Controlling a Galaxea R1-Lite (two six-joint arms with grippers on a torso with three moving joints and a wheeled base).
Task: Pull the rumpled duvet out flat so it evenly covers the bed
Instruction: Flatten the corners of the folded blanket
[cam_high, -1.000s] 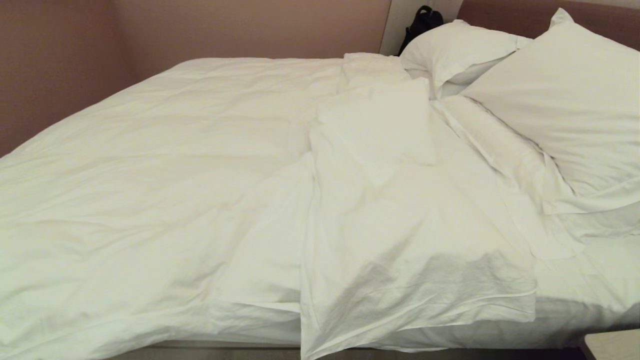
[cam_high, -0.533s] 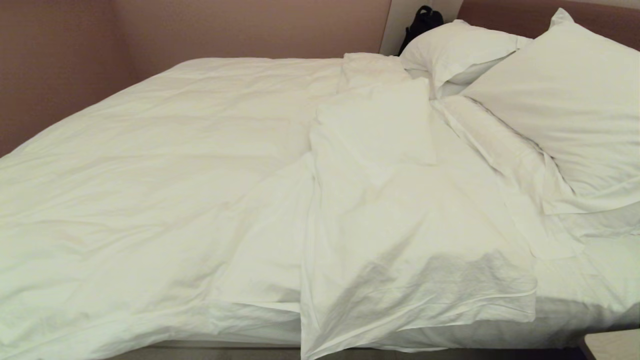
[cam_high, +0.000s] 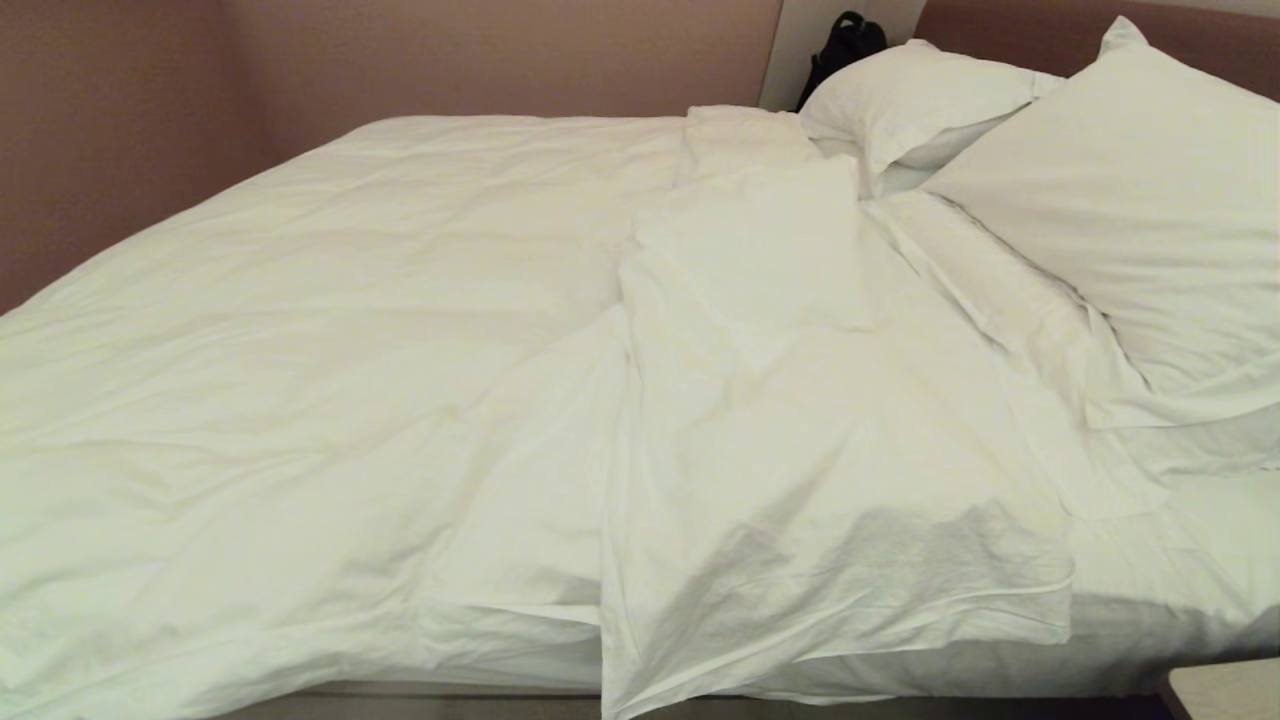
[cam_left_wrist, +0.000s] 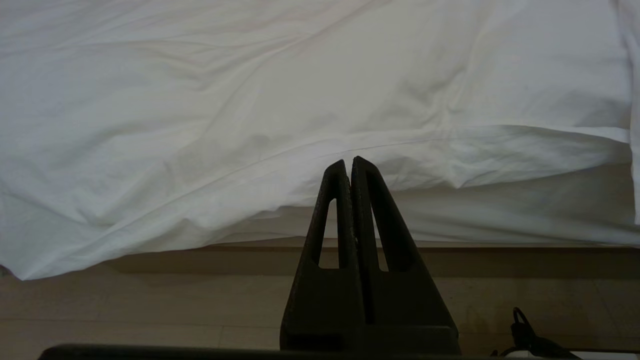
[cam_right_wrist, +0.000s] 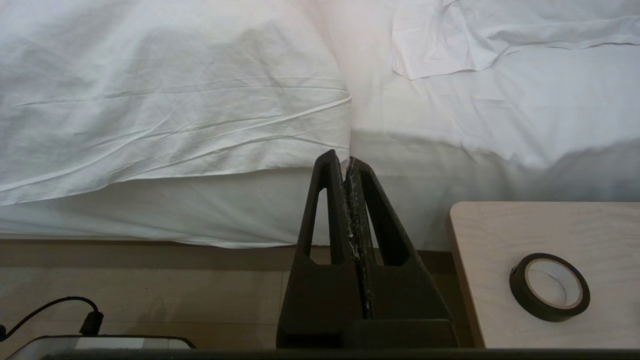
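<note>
The white duvet (cam_high: 330, 330) lies rumpled over the bed (cam_high: 1200, 560). A wide flap (cam_high: 800, 450) of it is folded over near the middle, and its near edge hangs over the bed's side. Neither gripper shows in the head view. In the left wrist view my left gripper (cam_left_wrist: 349, 162) is shut and empty, hanging low before the duvet's (cam_left_wrist: 250, 100) overhanging edge without touching it. The right gripper (cam_right_wrist: 345, 159) is shut and empty too. It hangs beside the mattress side, below the corner of the duvet's (cam_right_wrist: 165, 100) folded flap.
Two plump pillows (cam_high: 1130, 200) (cam_high: 920, 95) lean on the brown headboard (cam_high: 1000, 25), a black bag (cam_high: 845, 45) behind them. A light wooden bedside table (cam_right_wrist: 540, 235) with a black tape roll (cam_right_wrist: 549, 286) stands right of the right gripper. A cable (cam_right_wrist: 60, 310) lies on the floor.
</note>
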